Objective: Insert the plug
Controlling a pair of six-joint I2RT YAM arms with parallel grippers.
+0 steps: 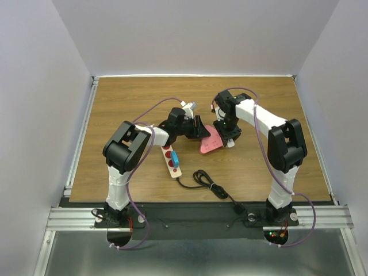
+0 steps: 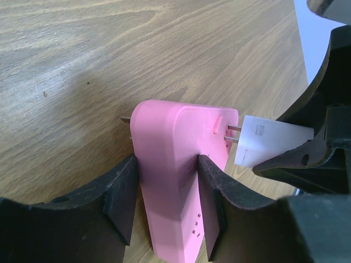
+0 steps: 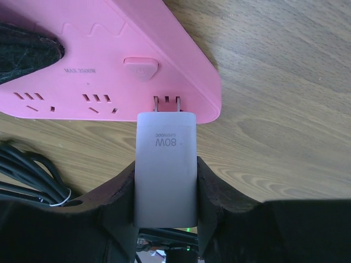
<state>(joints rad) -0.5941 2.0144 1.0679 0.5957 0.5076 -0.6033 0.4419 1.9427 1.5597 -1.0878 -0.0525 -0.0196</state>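
A: Any writing you can read?

B: The white charger plug says "80W" in grey. A smaller line beside that is too fine to make out. The pink power strip has faint raised text beside its power button. It looks like "MAX 2500W", but I'm not sure.

A: Where is the plug?

B: At the end socket of the pink power strip, the one closest to the button. Its two metal prongs reach into the slots, and bare metal shows between plug body and strip.

A: And the jaws?

B: The right gripper clamps the plug's two flat sides. The left gripper squeezes the pink power strip across its thickness, away from that socket.

A: What's hard to see?

B: How deep the prongs sit is hidden inside the strip. The far end of the pink power strip is cut off in both wrist views. From above, the grippers cover part of it.

A: Anything else around?

B: A white power strip lies left of the pink one on the wooden table. A coiled black cable lies on the arm-base side of it.
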